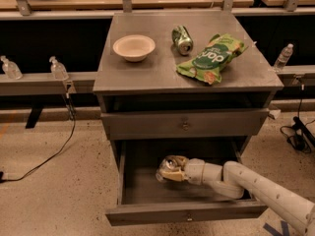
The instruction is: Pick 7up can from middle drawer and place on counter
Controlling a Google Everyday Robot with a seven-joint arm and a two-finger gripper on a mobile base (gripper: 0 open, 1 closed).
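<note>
You've got the pincer (pixel 173 170) down inside the open middle drawer (pixel 147 215), clenched on the 7up can (pixel 169 162). The can is tilted, near the drawer's centre and behind its front panel.

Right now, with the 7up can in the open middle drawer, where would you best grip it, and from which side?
Probably across its round side wall, below the shiny lid, coming from the picture's right, above the low front panel. The 7up can sits tilted in the middle drawer, lid up; the gripper is at it there.
</note>
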